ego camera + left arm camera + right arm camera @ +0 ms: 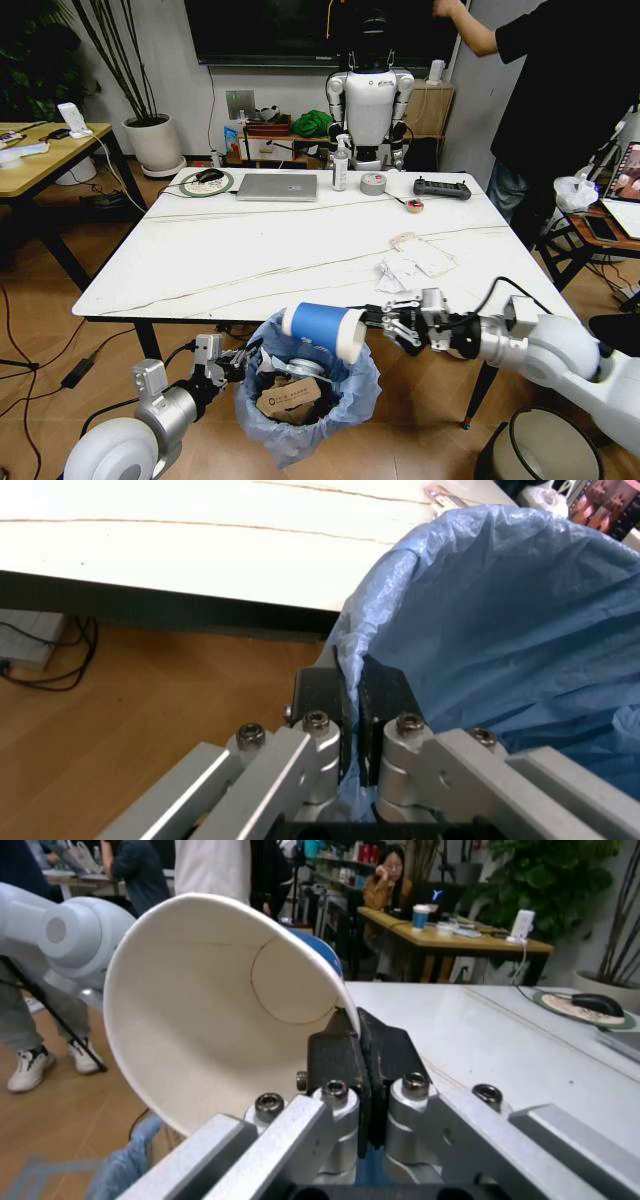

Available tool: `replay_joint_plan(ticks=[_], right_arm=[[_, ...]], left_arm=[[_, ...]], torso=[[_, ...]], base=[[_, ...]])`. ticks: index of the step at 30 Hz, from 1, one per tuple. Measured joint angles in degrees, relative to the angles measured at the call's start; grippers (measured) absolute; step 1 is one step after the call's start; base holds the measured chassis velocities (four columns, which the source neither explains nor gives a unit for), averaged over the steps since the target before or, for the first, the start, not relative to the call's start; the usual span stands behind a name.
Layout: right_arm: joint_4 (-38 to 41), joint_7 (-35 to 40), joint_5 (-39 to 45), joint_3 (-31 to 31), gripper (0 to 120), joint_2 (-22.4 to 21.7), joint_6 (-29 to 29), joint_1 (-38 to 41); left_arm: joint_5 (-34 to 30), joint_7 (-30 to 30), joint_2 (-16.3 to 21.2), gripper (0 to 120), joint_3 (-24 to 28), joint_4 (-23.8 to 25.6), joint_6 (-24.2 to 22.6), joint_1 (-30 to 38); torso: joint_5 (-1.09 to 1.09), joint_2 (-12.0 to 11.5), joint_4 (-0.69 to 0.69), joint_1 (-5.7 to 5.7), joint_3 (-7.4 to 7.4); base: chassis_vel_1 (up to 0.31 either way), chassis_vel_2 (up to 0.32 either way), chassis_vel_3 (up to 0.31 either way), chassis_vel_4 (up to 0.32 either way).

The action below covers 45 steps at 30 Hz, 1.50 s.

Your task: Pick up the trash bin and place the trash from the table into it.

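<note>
blue and white, the paper cup (pixel 322 331) lies on its side in your right claw (pixel 385 322), whose fingers (pixel 352 1057) are pinched together on the cup's rim. you can see the cup held just off the tabletop's near edge, directly above the open mouth of the trash bin (pixel 305 400). its white inside faces the right wrist camera.

your left claw (pixel 232 366) is clamped on the bin's light-blue bag (pixel 500 630) at the rim on the robot's left side; the black pads (pixel 325 697) sit closed with the plastic between them. the bin hangs below and just in front of the tabletop's (pixel 250 260) near edge, about midway along it. inside it you can make out a crumpled brown paper bag (pixel 290 399) and some pale litter beneath the cup.

on the tabletop, white crumpled papers (pixel 405 270) and a flat pale wrapper (pixel 425 253) lie toward the near right corner. a small red-and-white scrap (pixel 414 206) sits nearer the far right corner.

along the far edge you have a closed laptop (pixel 277 187), a spray bottle (pixel 340 168) just beside it, a tape roll (pixel 373 183), and a black controller (pixel 442 188) toward the far right corner. a mouse (pixel 209 176) rests on a round pad at the far left corner.
</note>
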<state>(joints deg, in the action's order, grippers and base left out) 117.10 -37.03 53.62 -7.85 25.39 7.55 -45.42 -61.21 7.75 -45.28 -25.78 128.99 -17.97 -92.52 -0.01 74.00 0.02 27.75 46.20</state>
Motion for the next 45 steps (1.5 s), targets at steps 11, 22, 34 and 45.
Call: replay_joint_plan(ticks=[11, 22, 34, 45], right_arm=[[-3.7, -0.9, -2.8, -5.4, 0, 2.3, 0.8, 2.9], [-5.0, -1.1, -5.6, -7.4, 0, 3.5, 0.6, 4.7], [-6.2, -0.8, -7.2, -8.4, 30, 4.3, 0.6, 5.4], [-8.3, 4.3, -4.1, -2.3, 73, 6.0, 0.6, 2.7]], left_arm=[[-0.2, -0.1, 0.2, 0, 0.2, -0.3, 0.0, 0.4], [-0.2, 0.0, 0.0, 0, 0.5, -0.5, -0.1, 0.7], [-0.9, 0.0, -0.1, 0, 0.9, -0.6, -0.1, 0.8], [-0.9, -0.3, 0.0, 0, 0.7, -0.9, -0.1, 0.9]], torso=[[0.01, 0.0, -0.02, 0.0, 0.01], [0.01, 0.0, -0.02, 0.0, 0.0], [0.01, 0.0, -0.02, 0.0, 0.0], [0.01, 0.0, -0.02, -0.01, 0.0]], base=[[0.0, 0.0, 0.0, 0.0], [0.0, 0.0, 0.0, 0.0], [0.0, 0.0, 0.0, 0.0], [0.0, 0.0, 0.0, 0.0]])
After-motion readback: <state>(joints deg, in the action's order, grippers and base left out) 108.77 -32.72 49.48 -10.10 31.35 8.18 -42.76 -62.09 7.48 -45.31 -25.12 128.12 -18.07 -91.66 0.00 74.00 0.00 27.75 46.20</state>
